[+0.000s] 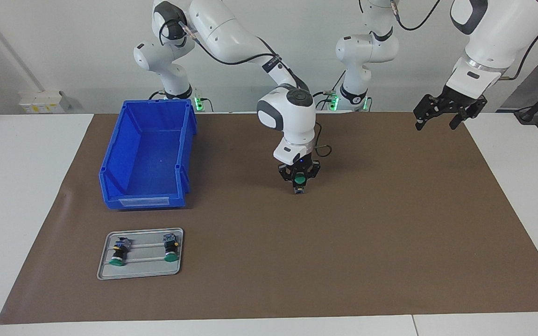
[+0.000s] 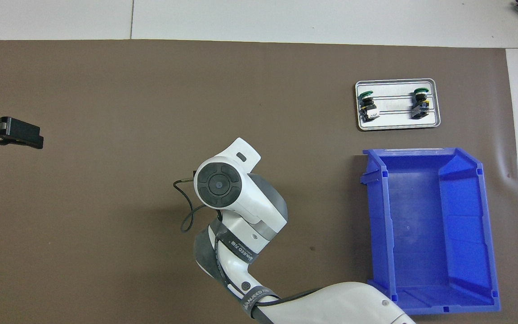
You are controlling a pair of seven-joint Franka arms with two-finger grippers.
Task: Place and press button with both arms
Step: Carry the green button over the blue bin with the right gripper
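My right arm reaches from its base to the middle of the brown mat (image 1: 390, 224). Its gripper (image 1: 300, 183) points straight down and is shut on a button (image 1: 300, 178), whose green cap faces the camera with the grey-blue block just under it, low over the mat. I cannot tell whether the button touches the mat. In the overhead view the right arm's white wrist (image 2: 223, 184) hides both gripper and button. My left gripper (image 1: 437, 122) hangs open and empty, high over the mat's edge at the left arm's end, and shows as a black tip (image 2: 11, 133) in the overhead view.
A grey tray (image 1: 140, 270) (image 2: 398, 125) at the right arm's end holds two more green-capped buttons (image 1: 119, 254) (image 1: 171, 247), lying down. A blue bin (image 1: 147, 158) (image 2: 425, 229) stands beside the tray, nearer to the robots.
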